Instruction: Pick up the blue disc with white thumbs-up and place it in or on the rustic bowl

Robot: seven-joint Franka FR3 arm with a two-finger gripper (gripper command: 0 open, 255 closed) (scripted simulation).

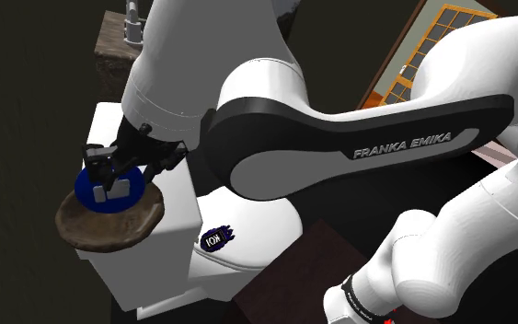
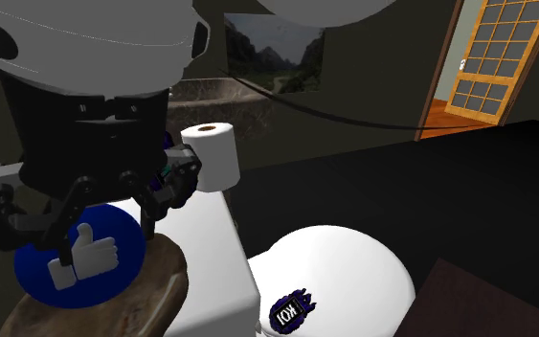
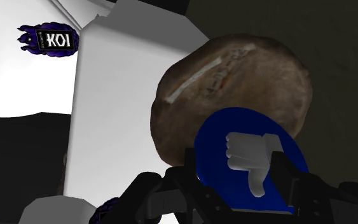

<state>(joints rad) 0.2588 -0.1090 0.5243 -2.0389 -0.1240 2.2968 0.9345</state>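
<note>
Dim bathroom, white toilet tank [image 1: 181, 219] at the shoulder view's lower left. Black two-finger gripper [image 1: 109, 177] clamps the tilted blue thumbs-up disc [image 1: 89, 184] directly over the rough brown bowl [image 1: 109, 232]. The coming move is straight down.

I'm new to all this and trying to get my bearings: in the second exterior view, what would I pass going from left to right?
Blue disc → toilet paper roll → dark KOI label → paned door.
</note>
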